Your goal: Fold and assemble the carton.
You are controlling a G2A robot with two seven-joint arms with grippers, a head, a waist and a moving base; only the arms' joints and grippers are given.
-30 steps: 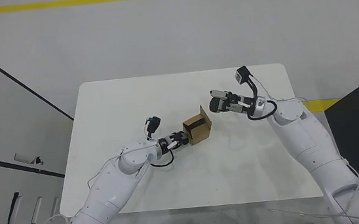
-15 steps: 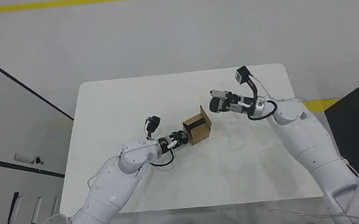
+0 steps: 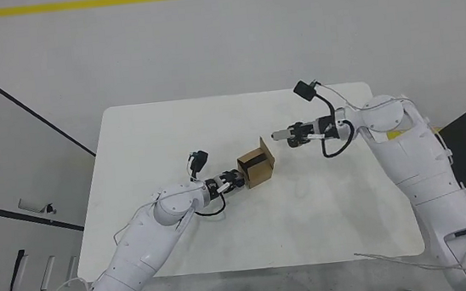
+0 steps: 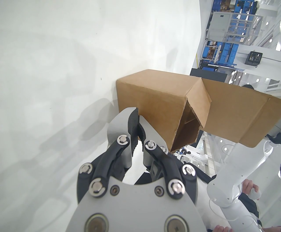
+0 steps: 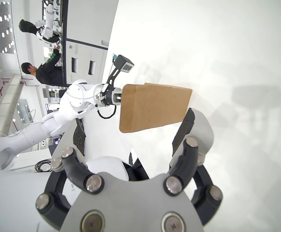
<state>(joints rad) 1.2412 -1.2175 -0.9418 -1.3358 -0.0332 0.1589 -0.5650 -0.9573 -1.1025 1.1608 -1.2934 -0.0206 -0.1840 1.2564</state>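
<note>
Brown cardboard carton [image 3: 257, 170] sits near the middle of the white table [image 3: 155, 136], partly erected, one flap [image 3: 267, 150] standing up at its far-right end. Left gripper [image 4: 137, 125] is at the carton's near-left end, pads pressed together on the edge of the cardboard; reads as a pinch grip anchoring the box, though the strip of board between the pads is mostly hidden by the fingers. Right gripper [image 3: 281, 135] hangs just right of the raised flap and a little farther back, close but apart from it, its fingers [image 5: 185, 127] spread wide with nothing between them. From its wrist view the carton lies straight ahead, framed between the two open pads, the left arm's wrist behind the box. Key relation: the carton's long axis appears to run on the line from one gripper to the other, near-left to far-right, so the free hand faces the flap end head-on and the flap is first in its path. Right arm is nearer that flap; the left is taken up with holding. Judgement: step in hand is closing the end flaps, assembly roughly midway; next move likely calls for the right gripper to press the flap leftward while the left braces against the push; risk is the box sliding or pivoting in the pinch
</note>
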